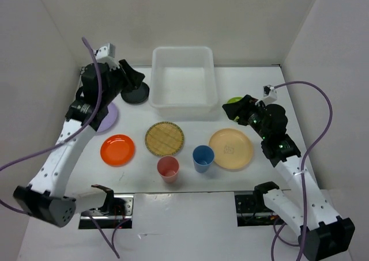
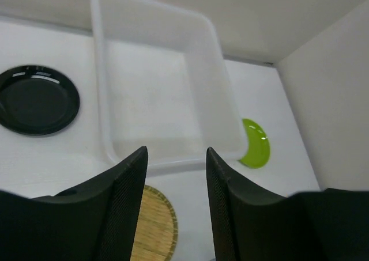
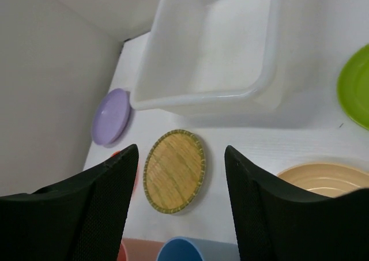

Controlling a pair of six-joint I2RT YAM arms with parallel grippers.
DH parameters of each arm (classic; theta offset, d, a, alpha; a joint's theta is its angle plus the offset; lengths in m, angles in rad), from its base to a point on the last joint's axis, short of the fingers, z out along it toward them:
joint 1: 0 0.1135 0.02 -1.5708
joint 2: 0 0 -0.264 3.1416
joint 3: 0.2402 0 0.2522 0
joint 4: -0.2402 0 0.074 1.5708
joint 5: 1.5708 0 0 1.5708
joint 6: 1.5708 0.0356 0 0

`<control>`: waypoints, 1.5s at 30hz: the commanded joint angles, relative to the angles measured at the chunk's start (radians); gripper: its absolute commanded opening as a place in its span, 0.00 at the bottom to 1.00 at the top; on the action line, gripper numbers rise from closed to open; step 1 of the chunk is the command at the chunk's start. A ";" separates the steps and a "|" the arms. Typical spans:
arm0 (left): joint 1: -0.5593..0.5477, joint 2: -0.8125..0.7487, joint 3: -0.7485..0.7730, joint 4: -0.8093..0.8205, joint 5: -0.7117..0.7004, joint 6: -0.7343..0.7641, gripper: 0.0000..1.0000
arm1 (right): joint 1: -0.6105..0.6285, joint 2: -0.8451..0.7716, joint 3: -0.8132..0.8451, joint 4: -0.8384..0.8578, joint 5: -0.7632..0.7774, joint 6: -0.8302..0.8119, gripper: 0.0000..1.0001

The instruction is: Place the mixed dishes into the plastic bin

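Note:
The white plastic bin (image 1: 183,49) stands empty at the back centre. Around it on the table lie a black plate (image 1: 135,94), a lavender plate (image 1: 108,120), an orange plate (image 1: 117,150), a yellow lattice plate (image 1: 164,139), a tan plate (image 1: 230,148) and a lime green plate (image 1: 232,100), which is mostly hidden by my right arm. A pink-red cup (image 1: 168,169) and a blue cup (image 1: 203,158) stand upright in front. My left gripper (image 1: 131,76) is open and empty above the black plate. My right gripper (image 1: 233,112) is open and empty above the lime plate.
White walls close in the table at the back and both sides. The left wrist view shows the bin (image 2: 155,99), black plate (image 2: 36,99) and lime plate (image 2: 256,144). The right wrist view shows the bin (image 3: 213,48) and lattice plate (image 3: 174,170).

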 commanded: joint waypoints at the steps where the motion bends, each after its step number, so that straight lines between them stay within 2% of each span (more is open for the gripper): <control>1: 0.188 0.092 -0.059 0.154 0.401 -0.088 0.54 | -0.002 0.057 0.073 0.069 0.057 -0.050 0.68; 2: 0.283 0.106 -0.092 0.197 0.466 -0.124 0.54 | -0.002 0.071 0.073 0.069 0.066 -0.060 0.69; 4: 0.365 0.128 -0.163 0.304 0.580 -0.227 0.58 | -0.013 0.114 0.104 0.052 0.088 -0.073 0.70; 6: 0.466 0.140 -0.237 0.303 0.580 -0.255 0.59 | -0.028 0.142 0.113 0.028 0.102 -0.082 0.72; 7: 0.501 0.140 -0.257 0.303 0.580 -0.255 0.60 | -0.042 0.163 0.122 0.017 0.077 -0.082 0.73; 8: 0.585 0.140 -0.302 0.292 0.591 -0.273 0.63 | -0.071 0.173 0.123 0.017 0.059 -0.082 0.73; 10: 0.676 0.108 -0.346 0.292 0.623 -0.313 0.63 | -0.097 0.198 0.123 0.017 0.008 -0.082 0.76; 11: 0.762 0.099 -0.364 0.278 0.623 -0.324 0.61 | -0.106 0.199 0.123 0.037 -0.006 -0.082 0.76; 15: 0.905 0.070 -0.467 0.242 0.655 -0.390 0.55 | -0.115 0.260 0.132 0.037 -0.027 -0.102 0.78; 19: 0.944 0.070 -0.473 0.095 0.570 -0.418 0.53 | -0.115 0.294 0.141 0.037 -0.050 -0.113 0.81; 20: 0.956 0.070 -0.473 0.073 0.538 -0.409 0.60 | -0.115 0.304 0.141 0.037 -0.059 -0.113 0.81; 25: 1.009 0.061 -0.511 -0.025 0.453 -0.349 0.67 | -0.115 0.324 0.159 0.037 -0.093 -0.113 0.82; 28: 1.029 0.071 -0.545 -0.003 0.441 -0.349 0.70 | -0.115 0.324 0.159 0.047 -0.102 -0.103 0.83; 35: 1.029 0.249 -0.565 0.065 0.428 -0.349 0.72 | -0.115 0.324 0.147 0.057 -0.121 -0.103 0.85; 40: 1.029 0.298 -0.625 0.137 0.438 -0.349 0.72 | -0.115 0.343 0.147 0.057 -0.130 -0.103 0.85; 45: 1.029 0.338 -0.604 0.172 0.405 -0.349 0.71 | -0.115 0.352 0.147 0.057 -0.139 -0.113 0.85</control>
